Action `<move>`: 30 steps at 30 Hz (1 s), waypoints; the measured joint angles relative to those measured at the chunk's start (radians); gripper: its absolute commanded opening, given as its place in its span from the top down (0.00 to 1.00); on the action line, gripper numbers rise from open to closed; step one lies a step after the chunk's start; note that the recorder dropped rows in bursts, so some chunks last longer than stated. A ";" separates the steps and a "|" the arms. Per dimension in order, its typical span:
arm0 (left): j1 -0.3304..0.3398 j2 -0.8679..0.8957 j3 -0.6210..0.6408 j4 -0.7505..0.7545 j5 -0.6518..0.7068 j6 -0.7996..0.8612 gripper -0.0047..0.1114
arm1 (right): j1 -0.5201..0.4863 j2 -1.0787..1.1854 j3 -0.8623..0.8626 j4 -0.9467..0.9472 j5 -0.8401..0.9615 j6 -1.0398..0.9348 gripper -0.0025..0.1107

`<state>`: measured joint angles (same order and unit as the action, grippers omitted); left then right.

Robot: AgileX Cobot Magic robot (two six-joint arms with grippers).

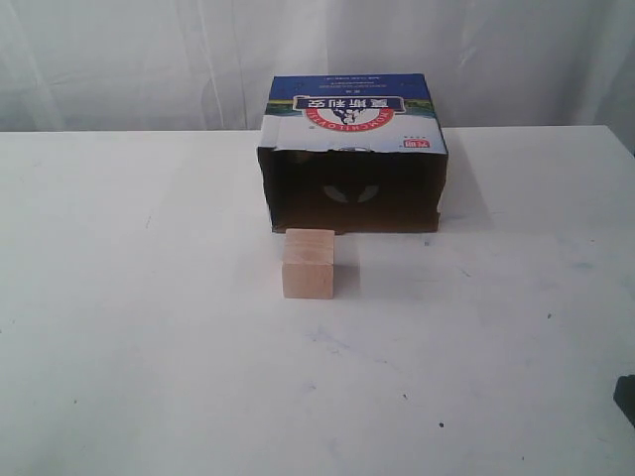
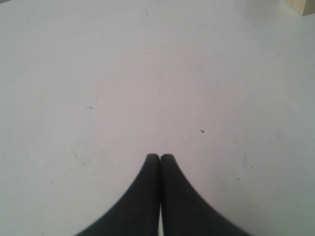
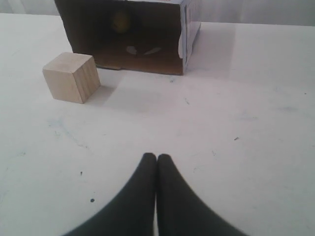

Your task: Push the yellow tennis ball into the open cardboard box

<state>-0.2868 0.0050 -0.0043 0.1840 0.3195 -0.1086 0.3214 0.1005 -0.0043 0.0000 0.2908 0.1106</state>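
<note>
The open cardboard box point(image 1: 352, 114) stands at the back middle of the table, its dark opening facing the front and two oval holes showing in its back wall. In the right wrist view the yellow tennis ball point(image 3: 120, 21) shows dimly, deep inside the box point(image 3: 188, 30). The exterior view does not show the ball in the dark interior. My right gripper point(image 3: 157, 156) is shut and empty, low over the table well in front of the box. My left gripper point(image 2: 160, 156) is shut and empty over bare white table.
A pale wooden cube point(image 1: 309, 263) sits just in front of the box's opening, toward its left side, and is also seen as the cube point(image 3: 73, 76) in the right wrist view. A dark part of the right arm point(image 1: 625, 397) shows at the exterior view's right edge. The white table point(image 1: 149, 317) ends at a pale curtain.
</note>
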 measured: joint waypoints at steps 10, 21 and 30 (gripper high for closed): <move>0.000 0.000 0.000 0.000 0.000 0.000 0.96 | 0.000 -0.022 0.000 0.000 0.020 0.000 0.98; 0.000 0.000 0.000 0.000 0.000 0.000 0.96 | 0.000 -0.024 0.000 0.000 0.021 0.002 0.98; 0.000 0.000 0.000 0.000 0.000 0.000 0.96 | 0.000 -0.093 0.000 -0.047 0.021 -0.002 0.98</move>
<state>-0.2868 0.0050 -0.0043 0.1840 0.3195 -0.1086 0.3214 0.0071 -0.0043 -0.0472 0.3118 0.1087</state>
